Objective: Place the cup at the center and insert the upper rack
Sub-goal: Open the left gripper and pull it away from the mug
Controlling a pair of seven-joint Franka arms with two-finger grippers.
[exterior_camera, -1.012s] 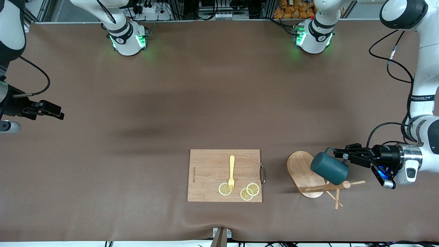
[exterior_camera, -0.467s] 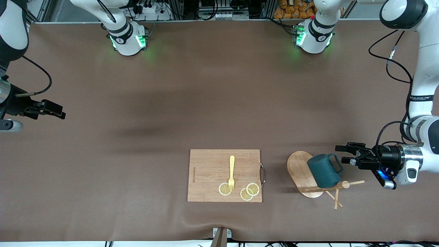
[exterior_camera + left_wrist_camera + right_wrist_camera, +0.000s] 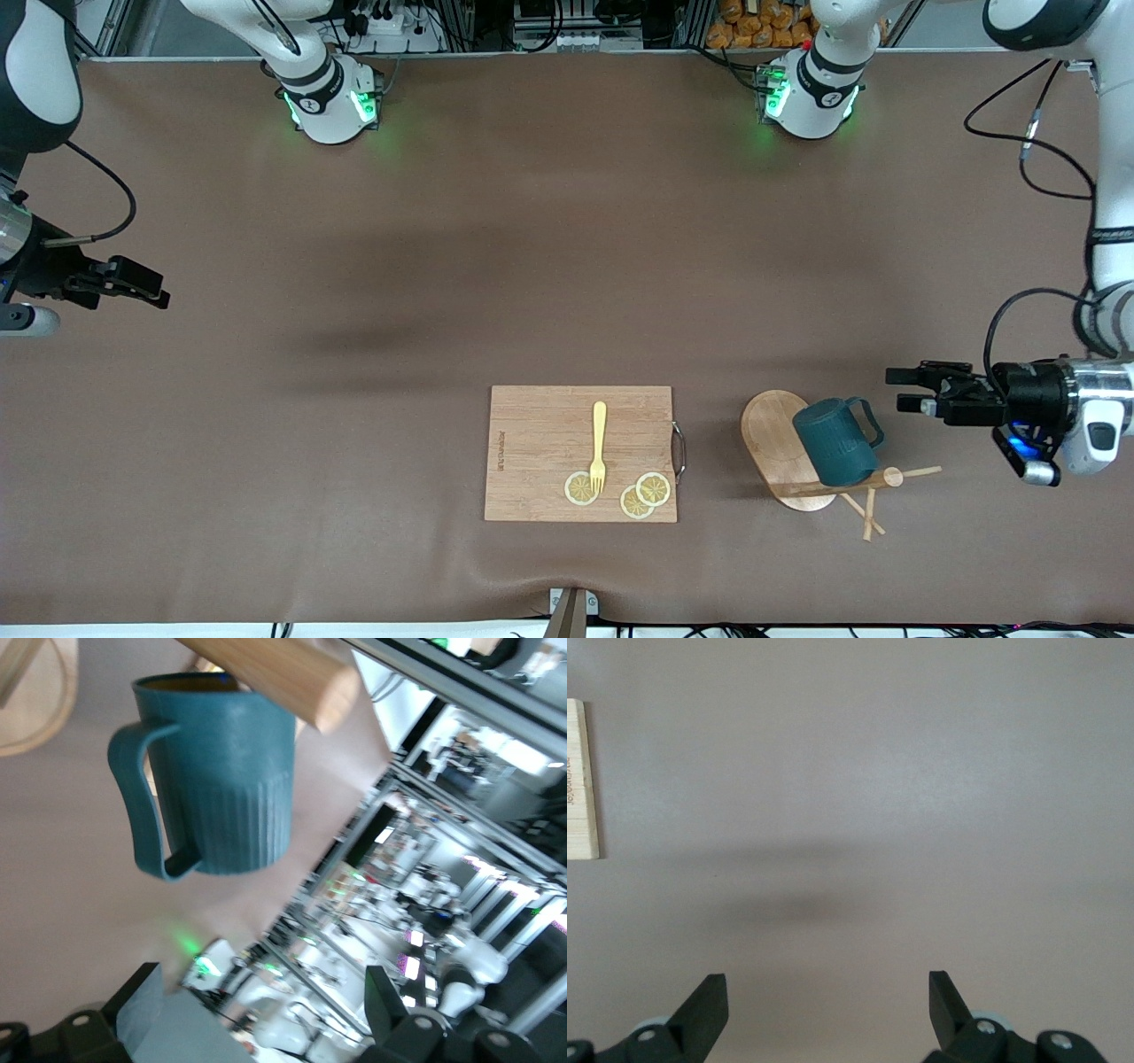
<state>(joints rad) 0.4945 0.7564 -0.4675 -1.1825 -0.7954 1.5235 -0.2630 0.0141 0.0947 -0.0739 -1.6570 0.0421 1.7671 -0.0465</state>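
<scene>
The cup (image 3: 837, 441) is seen on the upright rack (image 3: 802, 452), near the left arm's end of the table. The left gripper (image 3: 905, 390) is held beside it, fingers apart and empty. The right gripper (image 3: 149, 291) waits with fingers apart.

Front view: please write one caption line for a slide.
Left claw open beside the cup, which hangs on the rack; right claw waits open over bare table.
</scene>
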